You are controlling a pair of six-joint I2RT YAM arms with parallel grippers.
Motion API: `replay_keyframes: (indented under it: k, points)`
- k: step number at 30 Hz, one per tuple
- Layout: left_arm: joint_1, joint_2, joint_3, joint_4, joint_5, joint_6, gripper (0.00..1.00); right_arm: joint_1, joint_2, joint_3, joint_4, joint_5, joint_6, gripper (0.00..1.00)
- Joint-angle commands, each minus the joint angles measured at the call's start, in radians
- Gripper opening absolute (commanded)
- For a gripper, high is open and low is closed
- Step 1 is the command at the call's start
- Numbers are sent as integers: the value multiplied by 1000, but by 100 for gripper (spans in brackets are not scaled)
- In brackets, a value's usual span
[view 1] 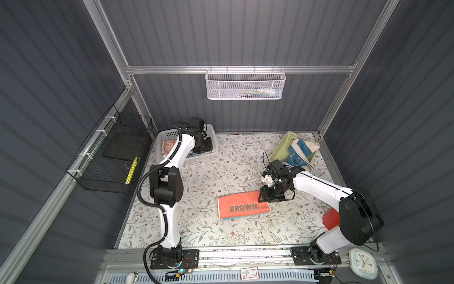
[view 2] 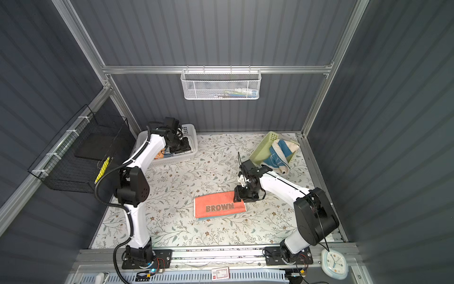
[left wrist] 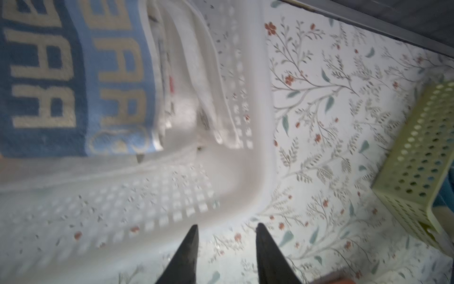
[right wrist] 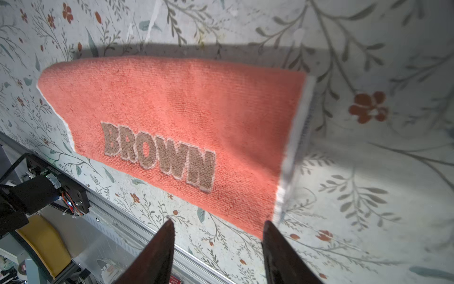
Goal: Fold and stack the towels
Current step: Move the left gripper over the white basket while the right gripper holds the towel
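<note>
The folded coral "BROWN" towel (view 2: pixel 219 205) is being overhung at its far right corner by the right gripper (view 2: pixel 237 197). The left gripper (view 2: pixel 183 148) is being held over the white basket (view 2: pixel 192 134); a cream-and-blue towel (view 2: pixel 280 152) is being cradled by the green basket (view 2: pixel 264 145).

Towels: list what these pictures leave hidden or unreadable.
- Orange-blue lettered terry towel in the white slotted plastic basket: mostly behind the left arm in both top views; cropped, blurred in the left wrist view.
- What lies under the folded coral "BROWN" towel: hidden by it.
- Crumpled cream-and-blue towel: pattern too small, both top views.
</note>
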Motion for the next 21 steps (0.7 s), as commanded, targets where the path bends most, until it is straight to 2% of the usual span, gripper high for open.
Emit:
replay_keyframes:
  k: [1, 4, 13, 15, 21]
  points:
    - [8, 114, 129, -122, 3, 82, 37, 21, 25, -13, 42, -19, 24, 58]
    - [6, 136, 128, -184, 46, 75, 36, 26, 47, -26, 65, -27, 35, 57]
    - [-49, -161, -345, -59, 129, -13, 35, 28, 64, -75, 89, -41, 40, 57]
    - [-76, -237, -424, -42, 138, -24, 38, 28, 56, -84, 89, -38, 42, 57]
    - [-86, -483, -529, -59, 77, -28, 51, 30, 38, -101, 88, -33, 43, 57]
